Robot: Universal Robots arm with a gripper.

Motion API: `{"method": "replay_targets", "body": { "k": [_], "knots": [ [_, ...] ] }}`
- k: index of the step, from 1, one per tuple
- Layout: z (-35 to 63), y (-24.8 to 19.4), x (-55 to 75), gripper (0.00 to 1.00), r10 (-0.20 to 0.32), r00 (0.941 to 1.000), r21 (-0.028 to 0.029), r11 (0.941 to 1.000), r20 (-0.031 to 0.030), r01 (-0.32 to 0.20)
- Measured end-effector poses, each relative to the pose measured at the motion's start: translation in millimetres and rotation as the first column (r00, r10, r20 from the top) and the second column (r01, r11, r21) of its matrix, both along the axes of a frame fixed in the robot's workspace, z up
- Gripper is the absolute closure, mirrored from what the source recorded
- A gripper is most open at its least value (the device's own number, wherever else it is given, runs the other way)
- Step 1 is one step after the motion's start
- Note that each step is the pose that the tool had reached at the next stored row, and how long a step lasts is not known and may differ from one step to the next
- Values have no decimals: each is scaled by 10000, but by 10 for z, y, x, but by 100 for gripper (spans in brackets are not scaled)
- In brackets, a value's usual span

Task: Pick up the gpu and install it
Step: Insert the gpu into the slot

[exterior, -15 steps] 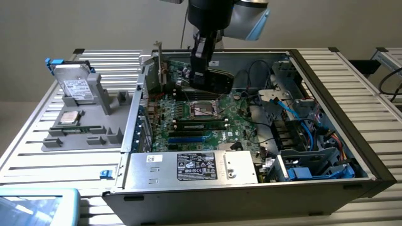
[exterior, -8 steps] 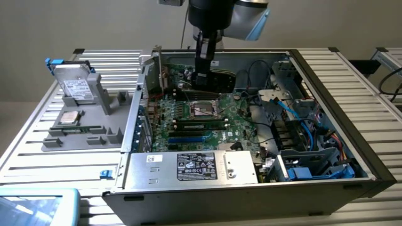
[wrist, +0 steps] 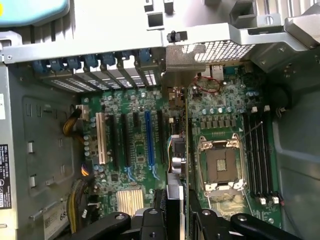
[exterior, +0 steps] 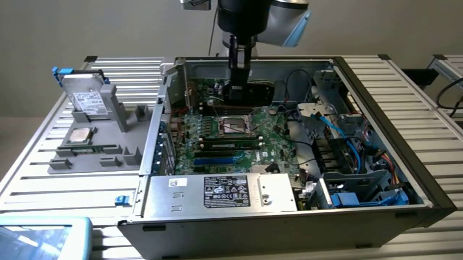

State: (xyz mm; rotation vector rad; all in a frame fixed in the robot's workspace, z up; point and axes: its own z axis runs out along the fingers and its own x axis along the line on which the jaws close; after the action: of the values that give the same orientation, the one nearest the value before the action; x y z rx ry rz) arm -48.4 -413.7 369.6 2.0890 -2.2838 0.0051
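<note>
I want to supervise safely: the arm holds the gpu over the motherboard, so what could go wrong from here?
1. The gpu, clamped edge-on between the fingers, hangs close to the open CPU socket; a sideways drift could hit it.
2. Its far end is near a red wire loop and could snag it.

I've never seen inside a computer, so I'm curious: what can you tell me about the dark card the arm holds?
The gpu is a thin rectangular card, black on its visible face, with a silvery metal bracket at one end. It stands on edge inside the open case, over the green motherboard beside the processor socket, clamped by the gripper.
</note>
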Motion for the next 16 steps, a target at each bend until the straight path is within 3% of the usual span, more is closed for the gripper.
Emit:
{"method": "replay_targets", "body": {
  "k": [3,6,13,16],
  "knots": [
    [-3,0,0,72,400,9992,-102,9992,73,-399],
    [-5,0,0,72,555,9984,-228,9982,76,-553],
    [-9,1,0,72,558,9984,-228,9982,76,-556],
    [-31,0,-1,72,557,9984,-265,9981,74,-555]
  ]
}}
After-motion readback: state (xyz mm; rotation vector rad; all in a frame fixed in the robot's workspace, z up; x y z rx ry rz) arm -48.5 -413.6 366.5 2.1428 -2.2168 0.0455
